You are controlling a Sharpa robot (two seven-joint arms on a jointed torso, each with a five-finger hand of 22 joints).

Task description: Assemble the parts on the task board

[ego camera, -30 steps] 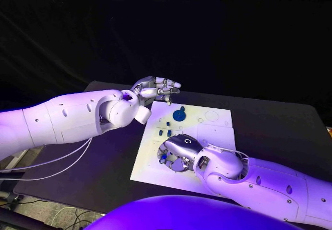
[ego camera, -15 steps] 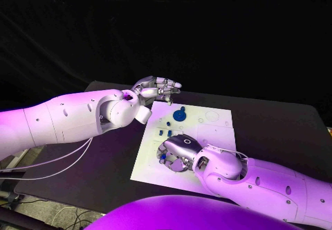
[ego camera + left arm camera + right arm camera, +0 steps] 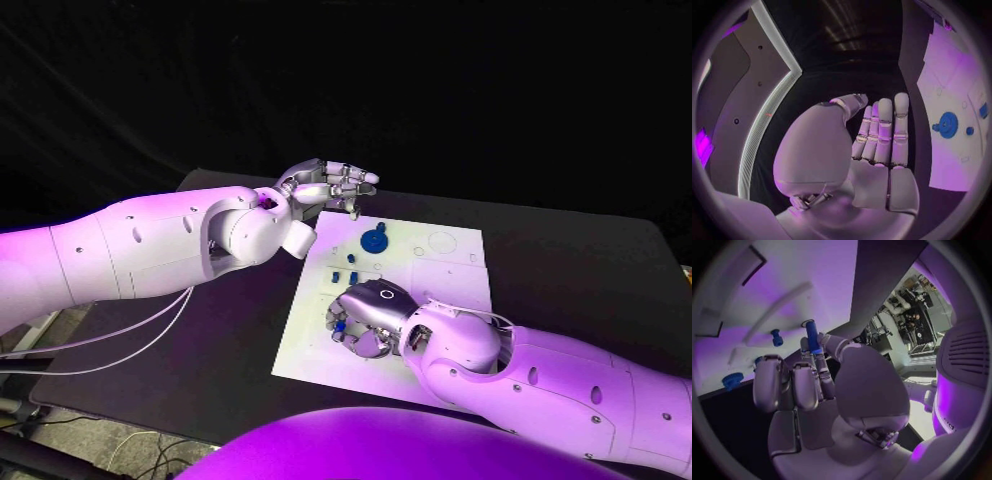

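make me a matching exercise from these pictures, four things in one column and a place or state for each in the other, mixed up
Things:
1. left hand
2. right hand
3. blue disc
4. task board

Places or states:
A. lies flat on the black table
B. holds a blue pin between its fingers, well above the board's near part
C. raised past the board's far left corner, holding nothing
D. sits on the far part of the white board

Pairs: 1-C, 2-B, 3-D, 4-A

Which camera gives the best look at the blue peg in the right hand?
The right wrist view: the blue peg stands clear between the right hand's fingertips. In the head view that hand hides most of it.
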